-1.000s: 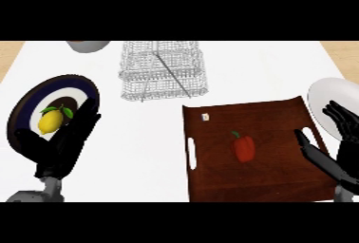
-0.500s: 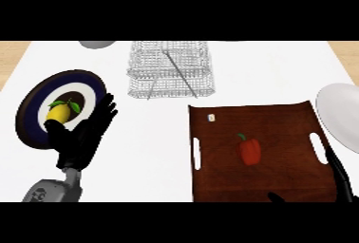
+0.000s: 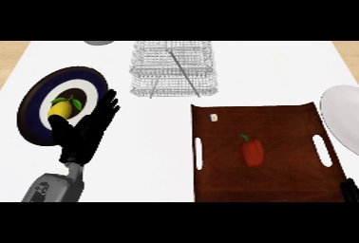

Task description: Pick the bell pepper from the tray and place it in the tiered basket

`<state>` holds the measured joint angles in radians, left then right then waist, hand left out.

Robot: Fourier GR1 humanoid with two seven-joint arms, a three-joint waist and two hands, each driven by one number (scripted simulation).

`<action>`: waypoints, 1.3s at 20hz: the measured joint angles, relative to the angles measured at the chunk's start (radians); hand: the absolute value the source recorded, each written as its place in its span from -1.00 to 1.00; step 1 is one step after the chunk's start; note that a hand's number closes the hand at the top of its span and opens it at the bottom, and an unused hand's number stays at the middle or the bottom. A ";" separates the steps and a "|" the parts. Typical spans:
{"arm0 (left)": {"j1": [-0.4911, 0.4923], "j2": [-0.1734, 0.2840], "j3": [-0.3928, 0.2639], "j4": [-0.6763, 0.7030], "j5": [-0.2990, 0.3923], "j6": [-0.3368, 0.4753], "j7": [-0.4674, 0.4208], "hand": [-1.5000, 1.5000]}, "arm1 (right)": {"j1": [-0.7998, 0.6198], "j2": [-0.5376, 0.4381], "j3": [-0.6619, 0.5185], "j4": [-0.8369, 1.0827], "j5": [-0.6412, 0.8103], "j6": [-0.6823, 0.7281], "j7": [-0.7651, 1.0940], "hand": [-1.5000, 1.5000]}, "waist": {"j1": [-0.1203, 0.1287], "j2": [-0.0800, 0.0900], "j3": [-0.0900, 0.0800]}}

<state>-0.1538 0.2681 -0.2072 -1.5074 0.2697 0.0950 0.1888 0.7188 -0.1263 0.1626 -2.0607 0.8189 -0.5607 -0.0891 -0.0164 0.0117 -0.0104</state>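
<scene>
On brown rect. tray point(image 3: 280, 123): glossy red bell pepper point(image 3: 252, 152)

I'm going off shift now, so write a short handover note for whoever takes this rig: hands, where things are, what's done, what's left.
Left hand: open, fingers up, holding nothing, at the view's left beside the dark plate with the lemon.
Right hand: only a sliver at the lower right corner; its state cannot be told.
Bell pepper: lying near the middle of the brown tray, nothing touching it.
Tiered basket: wire, at the back of the counter beyond the tray, nothing seen in it.
White plate: at the right edge.
Done: nothing yet.
Left: grasp the pepper, lift it off the tray, set it in the basket.
</scene>
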 measured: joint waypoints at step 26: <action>-0.036 -0.059 0.023 0.033 -0.036 -0.026 0.027 0.00 | -0.518 0.122 0.496 0.171 0.692 0.434 1.151 -1.00 | 0.019 -0.011 0.010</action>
<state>-0.1902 0.2088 -0.1844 -1.4743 0.2339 0.0686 0.2162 0.2009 -0.0042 0.6586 -1.8894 1.5114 -0.1269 1.0616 0.0030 0.0009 -0.0004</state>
